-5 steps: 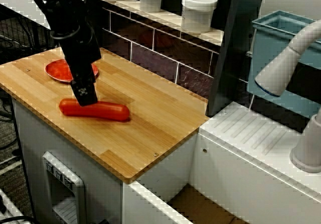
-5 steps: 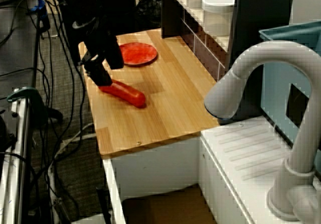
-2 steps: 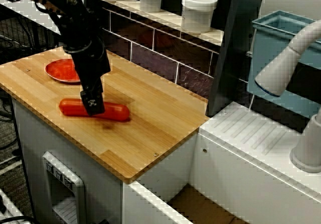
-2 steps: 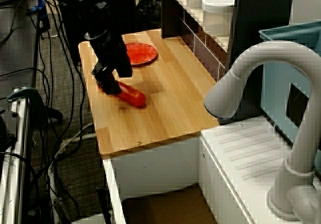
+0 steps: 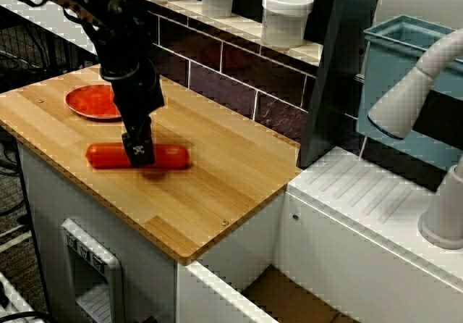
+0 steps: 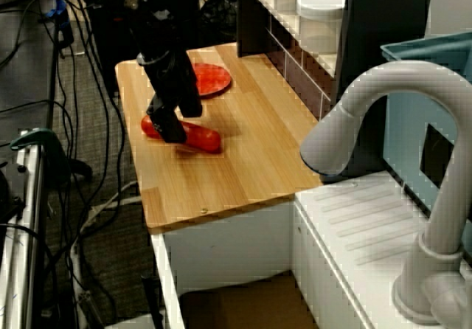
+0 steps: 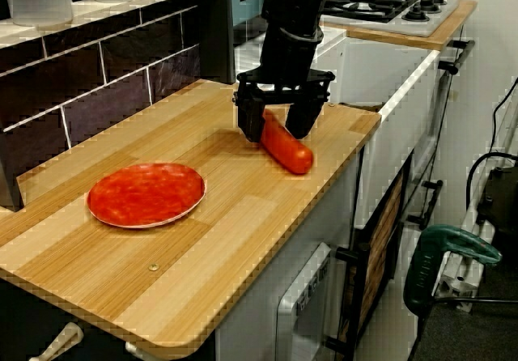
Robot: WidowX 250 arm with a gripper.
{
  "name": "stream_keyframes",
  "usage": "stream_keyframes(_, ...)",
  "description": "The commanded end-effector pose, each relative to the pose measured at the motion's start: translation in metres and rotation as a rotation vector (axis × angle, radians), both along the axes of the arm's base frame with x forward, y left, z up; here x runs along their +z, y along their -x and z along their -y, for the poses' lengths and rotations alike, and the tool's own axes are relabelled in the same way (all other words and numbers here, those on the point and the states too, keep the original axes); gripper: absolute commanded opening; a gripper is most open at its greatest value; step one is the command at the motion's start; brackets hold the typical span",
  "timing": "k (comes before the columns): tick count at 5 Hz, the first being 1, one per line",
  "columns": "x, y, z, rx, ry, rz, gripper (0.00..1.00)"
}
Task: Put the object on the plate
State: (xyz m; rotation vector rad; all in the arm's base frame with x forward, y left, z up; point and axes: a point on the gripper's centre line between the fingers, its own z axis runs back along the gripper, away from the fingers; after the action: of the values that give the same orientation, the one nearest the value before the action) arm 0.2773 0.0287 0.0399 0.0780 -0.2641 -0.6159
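The object, a glossy red-orange sausage, lies flat on the wooden counter. My gripper is down at its middle. In the view from the plate end, the two black fingers stand open on either side of the object, close against it. The view from the faucet side shows the gripper covering the left half of the object. The round red plate sits to the left of and behind the gripper, with nothing on it.
White lidded jars stand on a shelf above the tiled back wall. To the right are a dark post, a blue bin, a grey faucet and a sink. The counter's front edge is near.
The gripper has come down and shifted right, from the object's left end to its middle. The object has turned slightly and now lies more level.
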Motion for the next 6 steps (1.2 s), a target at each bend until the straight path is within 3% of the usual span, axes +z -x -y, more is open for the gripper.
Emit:
stream_keyframes(1,0.008,0.002,0.0,-0.004,-0.008,0.022,1.0)
stream_keyframes(2,0.003,0.005,0.001,0.002,-0.015,0.018,0.0)
stream_keyframes(4,0.014,0.008,-0.003,0.017,-0.003,0.024,0.0)
stream_keyframes(5,0.059,0.006,-0.02,0.031,0.046,0.07,0.0)
stream_keyframes(6,0.094,0.012,-0.041,0.075,0.083,0.116,0.0)
